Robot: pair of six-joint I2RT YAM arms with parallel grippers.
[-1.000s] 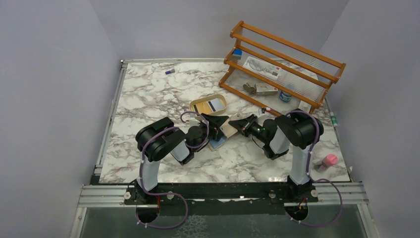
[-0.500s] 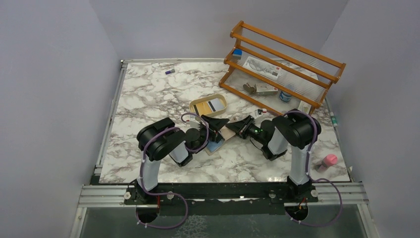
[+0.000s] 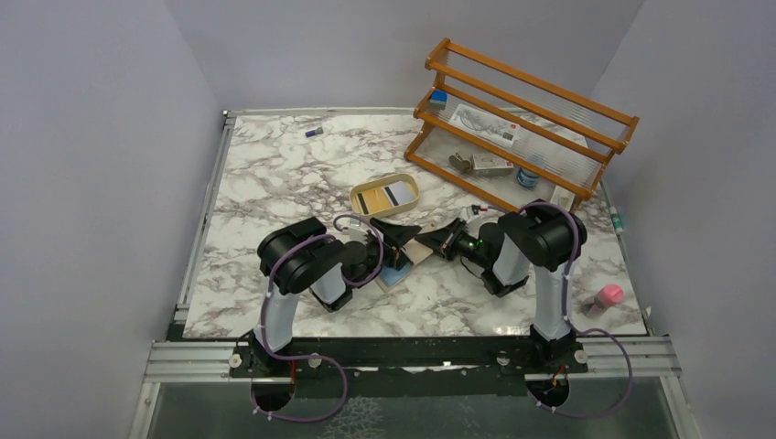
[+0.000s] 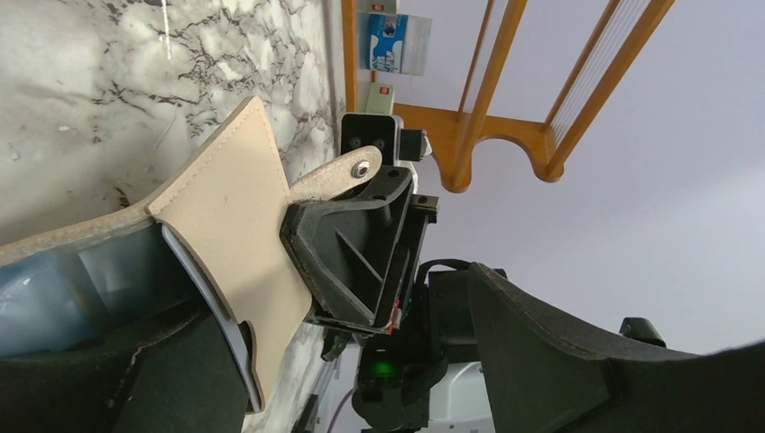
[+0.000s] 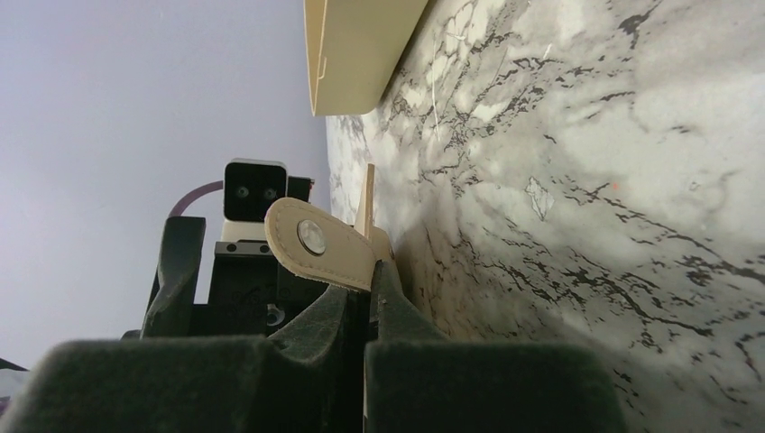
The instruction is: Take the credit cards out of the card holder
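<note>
Marble-patterned table (image 3: 274, 174), white veined with grey, enclosed on three sides by plain pale walls (image 3: 91, 137); a metal rail (image 3: 206, 210) ran along its left edge. The oval tray (image 3: 361, 197) served as landmark and held a whitish card (image 3: 393, 194) with a dark stripe. Beyond the tray and to its right stood a wooden rack (image 3: 526, 91), set askew. A small purple item (image 3: 314, 133) lay well beyond the tray to the left, and a pink object (image 3: 608, 294) lay far to its right, near the table's front corner. The card holder (image 3: 421, 247) lay just in front of the tray, half opened, one flap raised off the marble. A pale blue card (image 3: 394, 273) showed at its lower half. The right gripper (image 5: 370, 271) was closed, its fingers pinching the edge of the holder's raised flap. The left gripper (image 3: 405, 240) stood with jaws wide about the holder's raised flap; whether they pressed on it could not be told.
</note>
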